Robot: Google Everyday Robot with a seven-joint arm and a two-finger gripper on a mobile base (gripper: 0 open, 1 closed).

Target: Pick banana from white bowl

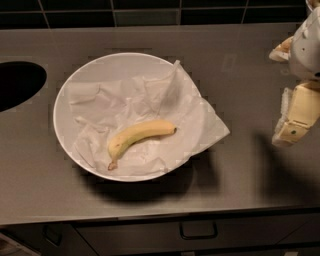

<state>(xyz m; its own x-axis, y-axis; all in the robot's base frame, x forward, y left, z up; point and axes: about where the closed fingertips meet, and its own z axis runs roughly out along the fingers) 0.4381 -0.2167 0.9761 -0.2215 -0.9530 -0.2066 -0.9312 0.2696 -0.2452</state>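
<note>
banana lying on paper in bowl | pincer hovering wide open, empty, over tabletop right of bowl

One camera looks steeply down from the drawer side onto the grey metal tabletop (dark wall tiles at top), near enough that the round white bowl fills mid-frame; the pale gripper sits at the right edge.

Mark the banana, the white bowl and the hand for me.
banana [142, 135], camera view, middle of its yellow body.
white bowl [61, 112], camera view, bare left inner wall.
hand [278, 97], camera view, at the right edge, midway between its open fingertips.
</note>
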